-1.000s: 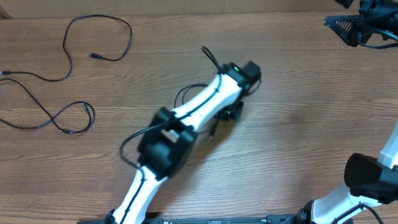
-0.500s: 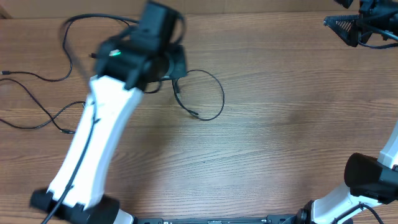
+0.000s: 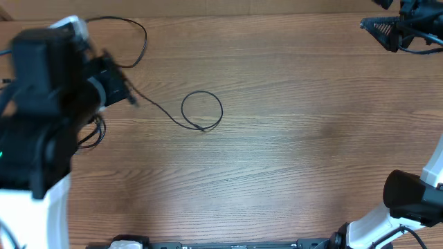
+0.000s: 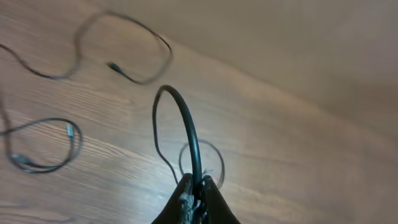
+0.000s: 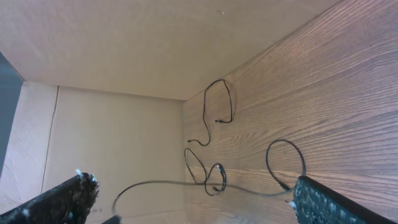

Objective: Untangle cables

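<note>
Left of the round loop (image 3: 222, 111) that lies flat on the desk (image 3: 297, 166), the left pincer (image 3: 129, 98) hangs raised above the wood, its jaws pressed together on the held cable (image 3: 160, 109). The left wrist view shows the cord nipped between the tips, arching up and forward, then dropping to the desk at that loop.

From the loop, the free run of the cable goes leftward and slightly toward the far edge, straight to the pincer. So the cable's long axis is a shallow diagonal, with the loop at its right end and the grip at its left.

Two more cords lie left of the loop, beyond the pincer. The wide-bend cable (image 3: 143, 43) sits toward the far edge, and the curled cable (image 3: 101, 128) sits toward the near edge, partly hidden under the left arm. In the wrist view both look apart from the held cord.

The right pincer (image 3: 379, 29) is parked well to the right of the loop at the far edge, fingers spread wide and holding nothing.

The left arm is plainly the nearer one. A pull away from the loop along that diagonal would probably draw the ring open. The risk is that the cord is then laid across the two cords already on that side.
</note>
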Tool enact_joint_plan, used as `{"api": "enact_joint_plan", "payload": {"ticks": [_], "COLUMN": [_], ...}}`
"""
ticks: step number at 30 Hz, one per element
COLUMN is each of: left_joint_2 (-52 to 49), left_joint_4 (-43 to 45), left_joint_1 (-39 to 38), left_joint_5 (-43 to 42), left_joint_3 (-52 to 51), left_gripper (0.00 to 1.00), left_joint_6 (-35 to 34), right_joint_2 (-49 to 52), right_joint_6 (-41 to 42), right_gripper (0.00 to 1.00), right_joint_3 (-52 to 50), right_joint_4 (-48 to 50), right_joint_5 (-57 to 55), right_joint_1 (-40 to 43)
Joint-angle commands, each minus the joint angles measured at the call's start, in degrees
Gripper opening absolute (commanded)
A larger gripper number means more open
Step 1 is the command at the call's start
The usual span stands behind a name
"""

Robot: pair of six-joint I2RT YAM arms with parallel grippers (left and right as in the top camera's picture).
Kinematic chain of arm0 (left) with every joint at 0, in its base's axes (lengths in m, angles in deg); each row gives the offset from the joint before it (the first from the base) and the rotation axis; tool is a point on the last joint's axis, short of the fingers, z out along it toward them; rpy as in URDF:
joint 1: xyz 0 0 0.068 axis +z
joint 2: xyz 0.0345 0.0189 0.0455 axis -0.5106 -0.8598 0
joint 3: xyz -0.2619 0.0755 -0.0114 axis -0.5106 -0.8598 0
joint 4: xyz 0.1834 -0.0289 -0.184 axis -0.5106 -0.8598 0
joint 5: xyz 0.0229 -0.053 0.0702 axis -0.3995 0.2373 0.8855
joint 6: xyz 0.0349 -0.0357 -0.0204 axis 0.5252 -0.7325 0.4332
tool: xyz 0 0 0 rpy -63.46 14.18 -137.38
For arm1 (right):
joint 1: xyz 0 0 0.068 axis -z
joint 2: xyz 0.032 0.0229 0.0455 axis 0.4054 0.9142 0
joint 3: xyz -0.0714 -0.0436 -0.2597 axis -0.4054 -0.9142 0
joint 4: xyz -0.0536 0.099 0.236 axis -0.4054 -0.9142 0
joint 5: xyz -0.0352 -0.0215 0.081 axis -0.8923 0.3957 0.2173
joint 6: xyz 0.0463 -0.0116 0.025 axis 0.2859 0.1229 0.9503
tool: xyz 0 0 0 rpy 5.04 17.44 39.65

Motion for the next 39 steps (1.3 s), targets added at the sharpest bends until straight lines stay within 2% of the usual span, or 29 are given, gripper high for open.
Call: {"api": "enact_joint_plan", "payload": {"ticks": [1,16,18,22,25,29,32,39], "left_joint_2": [2.6,0.9,0.9,0.7,-0.6,-4.6,-9.1,-20.5], "left_joint_4": [-0.6,-6.7,-7.7,-8.2,-7.4,-7.7,-7.8,-7.8], "left_joint_1": [3.6,3.6,3.6,3.6,3.5,1.9,-1.3,-8.8], "left_joint_5": [-0.5,-1.9,0.3,5.3,1.2,-6.3,-8.7,-6.4], "left_joint_3": [0.5,0.4,0.4,0.4,0.4,0.4,0.4,0.4], "left_gripper": [0.04,0.04,0.04,0.04,0.04,0.04,0.04,0.04], "left_joint_6": [0.5,0.3,0.7,-5.0,-6.0,-3.9,-0.9,0.3], "right_joint_2": [-0.3,-0.3,-0.3,-0.3,-0.3,-0.3,-0.3,-0.3], "right_joint_6": [-0.4,-0.4,-0.4,-0.4,-0.4,-0.4,-0.4,-0.5], "right_gripper": [1.00,1.00,1.00,1.00,1.00,1.00,1.00,1.00], "right_joint_3": [0.4,0.4,0.4,0.4,0.4,0.4,0.4,0.4], "right_joint_4": [0.1,0.1,0.1,0.1,0.1,0.1,0.1,0.1], "right_joint_5": [-0.2,-0.2,-0.2,-0.2,-0.2,-0.2,-0.2,-0.2], "right_joint_1": [0.3,0.3,0.3,0.3,0.3,0.3,0.3,0.3]}}
